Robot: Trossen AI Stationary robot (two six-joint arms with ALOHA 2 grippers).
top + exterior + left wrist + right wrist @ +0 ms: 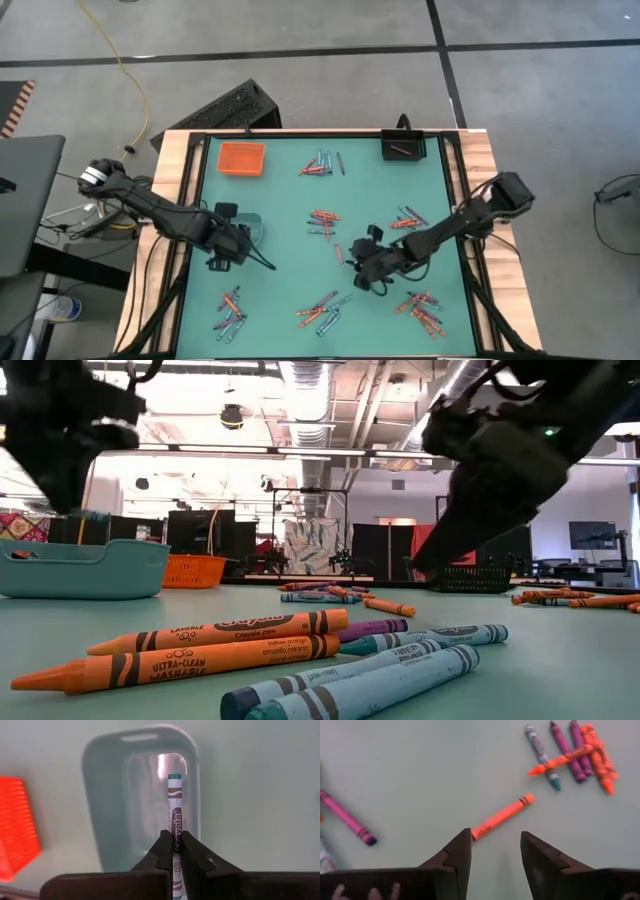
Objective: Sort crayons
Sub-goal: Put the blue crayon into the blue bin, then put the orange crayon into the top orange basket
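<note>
My left gripper (240, 243) is shut on a blue-grey crayon (175, 805) over the pale teal tray (142, 795), which stands left of the table's middle (250, 225). My right gripper (358, 262) is open and empty right of the middle. In the right wrist view (495, 842) its fingers stand above the near end of an orange crayon (502, 817) lying flat on the mat, without touching it. Other orange, blue-grey and purple crayons lie in loose groups on the mat (322, 222), (325, 312), (422, 310). My left gripper pinches the crayon's paper-wrapped barrel (176, 834) between its two fingertips. The fingers come from above, slanting down, and the crayon runs along them and sticks out past them. Its free end (175, 777) points down into the tray, lifted off the mat.
An orange tray (241, 158) stands at the far left and a black tray (404, 146) at the far right. More crayon groups lie at the far middle (320, 165), right of centre (410, 220) and near left (232, 312). An orange crayon (347, 817) lies beside my right gripper.
</note>
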